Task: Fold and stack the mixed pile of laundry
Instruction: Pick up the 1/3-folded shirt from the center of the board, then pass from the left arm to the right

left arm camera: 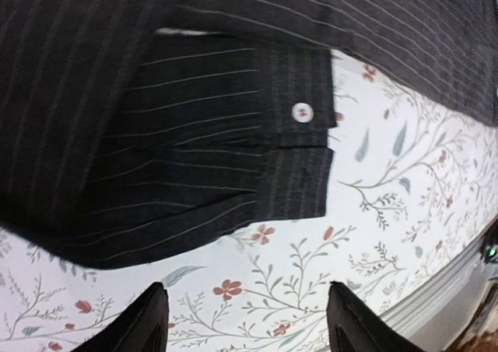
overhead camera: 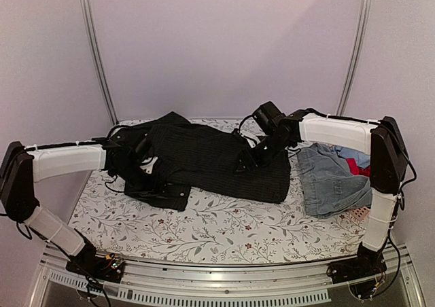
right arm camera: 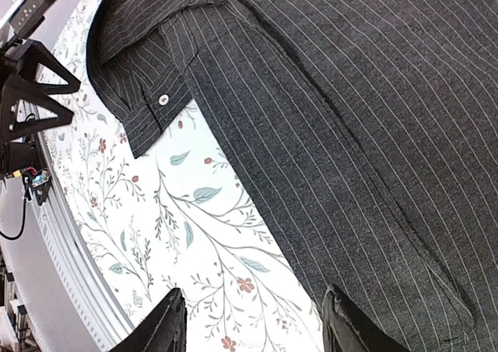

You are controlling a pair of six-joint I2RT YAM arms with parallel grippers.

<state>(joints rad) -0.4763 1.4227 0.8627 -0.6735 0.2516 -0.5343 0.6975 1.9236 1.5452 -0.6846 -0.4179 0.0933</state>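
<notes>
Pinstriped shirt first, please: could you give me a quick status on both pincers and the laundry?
Left pincer open above buttoned cuff. Right pincer open, nothing held. Black pinstriped shirt lies mid-table, loosely bunched. Denim and red garment off right, nothing blocking.

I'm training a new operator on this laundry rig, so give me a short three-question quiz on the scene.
1. True or false: the left gripper is clamped on the shirt cuff.
2. In the top view, the denim pieces lie on which side of the black pinstriped shirt? A left, B right, C underneath.
3. Fill in: the cuff's button is ___.
Key: 1 false, its jaws stand open and empty; 2 B; 3 white.
</notes>
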